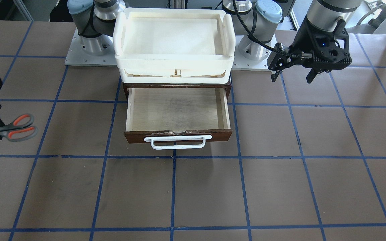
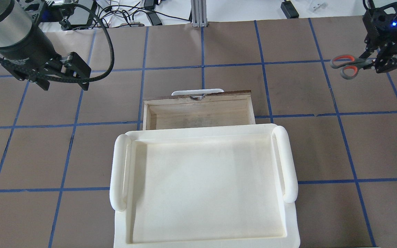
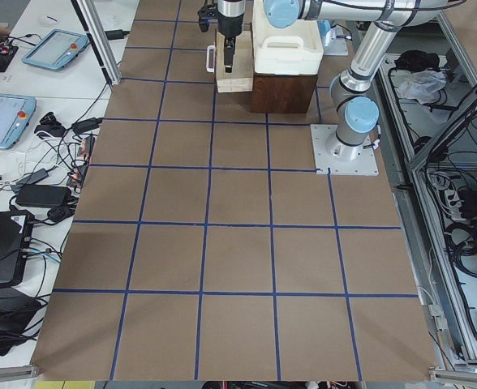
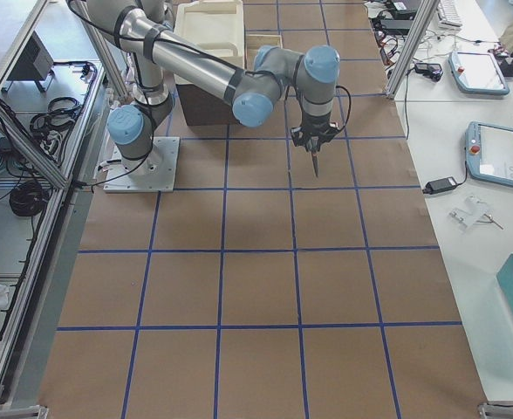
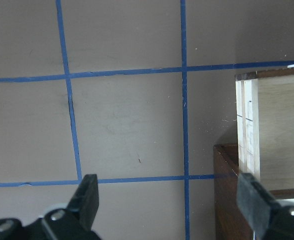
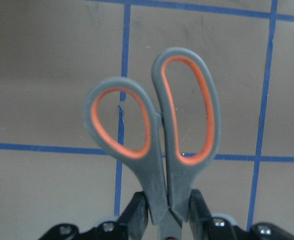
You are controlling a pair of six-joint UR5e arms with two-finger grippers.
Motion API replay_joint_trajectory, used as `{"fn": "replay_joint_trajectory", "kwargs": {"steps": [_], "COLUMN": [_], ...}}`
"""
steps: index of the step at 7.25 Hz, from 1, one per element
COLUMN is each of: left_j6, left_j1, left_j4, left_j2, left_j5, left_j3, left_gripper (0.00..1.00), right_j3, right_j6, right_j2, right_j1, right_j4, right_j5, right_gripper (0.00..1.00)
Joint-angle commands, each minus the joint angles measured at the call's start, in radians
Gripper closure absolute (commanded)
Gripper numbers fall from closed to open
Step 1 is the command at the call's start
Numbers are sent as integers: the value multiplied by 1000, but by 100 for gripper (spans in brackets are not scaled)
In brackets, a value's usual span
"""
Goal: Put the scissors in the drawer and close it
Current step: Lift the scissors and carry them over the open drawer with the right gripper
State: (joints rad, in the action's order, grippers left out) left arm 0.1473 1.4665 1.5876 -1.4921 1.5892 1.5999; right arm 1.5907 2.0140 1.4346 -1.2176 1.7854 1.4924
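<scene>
The scissors point(image 6: 157, 145) are off to the robot's right of the cabinet, well apart from it, and we see them clamped in the right gripper point(image 6: 168, 212). Its jaws are closed on the shanks just below the orange-lined finger loops, the loops jut out beyond the fingertips, and the blades stick out on the far side of the fingers. The gripper's height over the table in the front-facing view suggests to us that the pair hangs clear of the surface. The drawer point(image 1: 176, 110) stands pulled out, its pale plywood floor bare and its white bar handle point(image 1: 178, 142) facing away from the robot; the cream tray point(image 1: 174, 62) sits on the cabinet above it. The left gripper point(image 1: 292, 75) hovers on the drawer's other side with its jaws spread wide and nothing between them. We judge the grasp done and the carry to be the step in hand. The next move calls for bringing the scissors over the open drawer, lowering them clear of its walls and the tray's overhang, letting go, and then pushing the brown front home.
</scene>
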Motion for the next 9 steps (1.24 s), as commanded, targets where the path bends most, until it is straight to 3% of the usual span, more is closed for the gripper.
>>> {"fn": "replay_joint_trajectory", "kwargs": {"steps": [1, 4, 6, 9], "left_j6": [0, -2, -2, -2], "left_j1": [0, 0, 0, 0], "left_j4": [0, 0, 0, 2], "left_j2": [1, 3, 1, 3], "left_j5": [2, 2, 2, 3], "left_j3": [0, 0, 0, 0], "left_gripper": [0, 0, 0, 0], "right_j3": [0, -3, -15, -73], "right_j6": [-168, -389, -526, -678], "right_j2": [75, 56, -11, -121], "right_j1": [-191, -441, -599, -738], "right_j4": [-107, -101, -55, -40], "right_j5": [5, -6, -4, -3], "right_gripper": [97, 96, 96, 96]}}
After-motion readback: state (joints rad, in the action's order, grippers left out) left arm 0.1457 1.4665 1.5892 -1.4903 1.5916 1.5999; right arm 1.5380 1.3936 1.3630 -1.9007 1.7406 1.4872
